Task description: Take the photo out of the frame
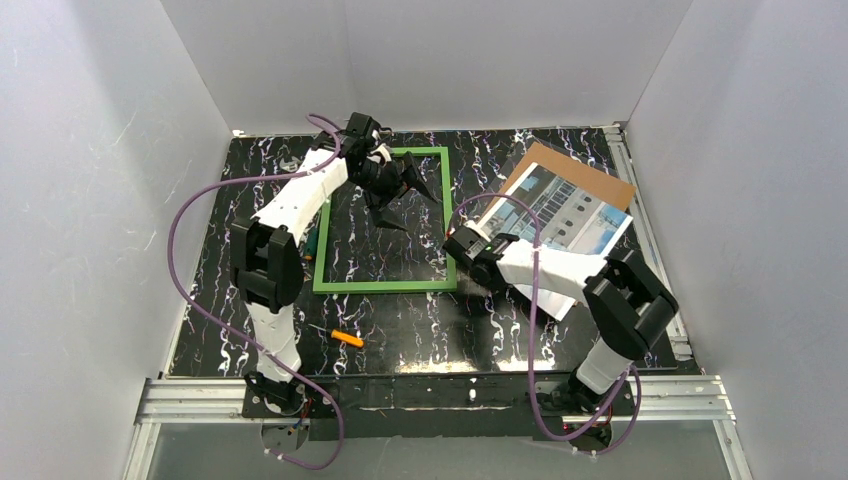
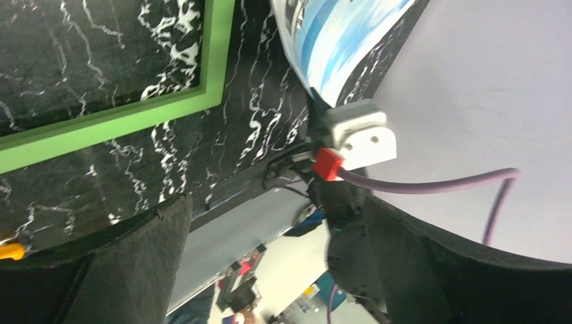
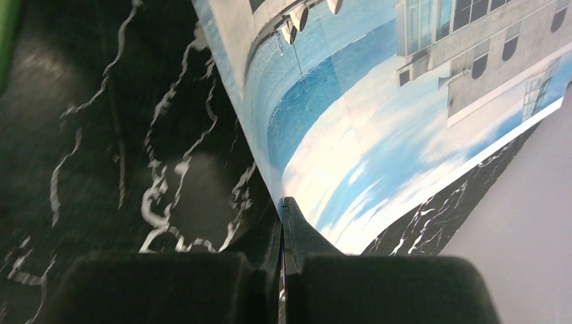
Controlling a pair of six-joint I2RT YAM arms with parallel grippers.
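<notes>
1. The left gripper [image 1: 405, 200] hangs released, jaws wide apart, above the far part of the frame [image 1: 385, 287], grasping nothing.
2. The green frame lies flat on the table [image 1: 420, 330], whose dark surface shows through its opening.
3. The right gripper [image 3: 283, 209] is clenched on the edge of the photo [image 1: 560, 215].
4. The photo is right of the frame, partly on the brown backing board [image 1: 590, 175].

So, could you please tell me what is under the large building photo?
A plain brown backing board shows beyond the far edge of the photo; how far it extends underneath is covered.

Bright even light; wrist views mostly sharp.
</notes>
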